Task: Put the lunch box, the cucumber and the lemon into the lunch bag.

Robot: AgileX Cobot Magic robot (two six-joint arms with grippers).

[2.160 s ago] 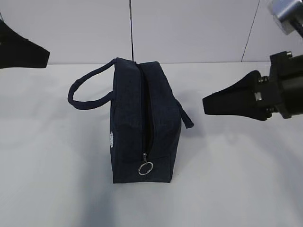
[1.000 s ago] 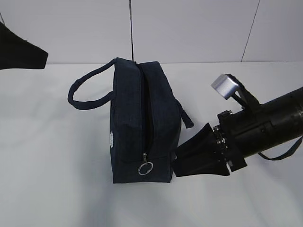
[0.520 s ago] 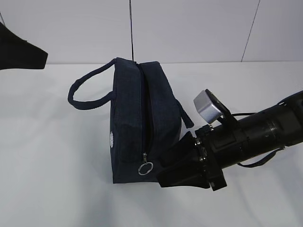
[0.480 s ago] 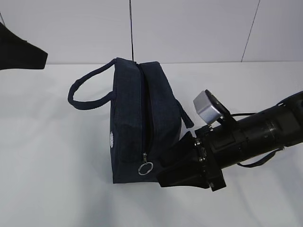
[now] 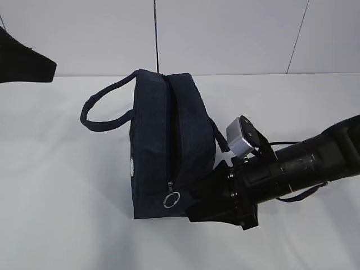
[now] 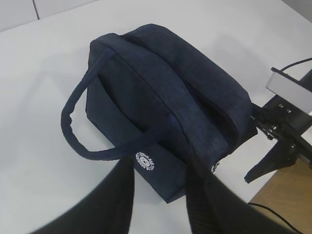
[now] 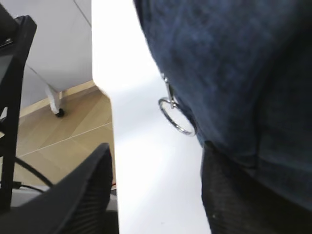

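The dark navy lunch bag (image 5: 169, 140) stands mid-table, with its zipper ring pull (image 5: 171, 199) hanging at the near end. My right gripper (image 5: 197, 206) is open and empty, low at the bag's near right corner, just right of the ring. In the right wrist view the ring pull (image 7: 176, 117) hangs ahead of the open gripper (image 7: 157, 151), and the right finger (image 7: 239, 195) lies against the bag (image 7: 229, 58). My left gripper (image 6: 163, 168) is open and empty, held high off to the left of the bag (image 6: 161, 92), well clear of it. The lunch box, cucumber and lemon are out of view.
One bag handle (image 5: 104, 112) loops out to the left over the white table (image 5: 67, 214). The table's edge and the wooden floor (image 7: 58, 131) lie close to the right gripper. The left arm (image 5: 25, 59) hangs at the far upper left.
My right arm has swung down and to the left, from high on the right to the bag's near right corner by the ring pull. The left arm and the bag have stayed put.
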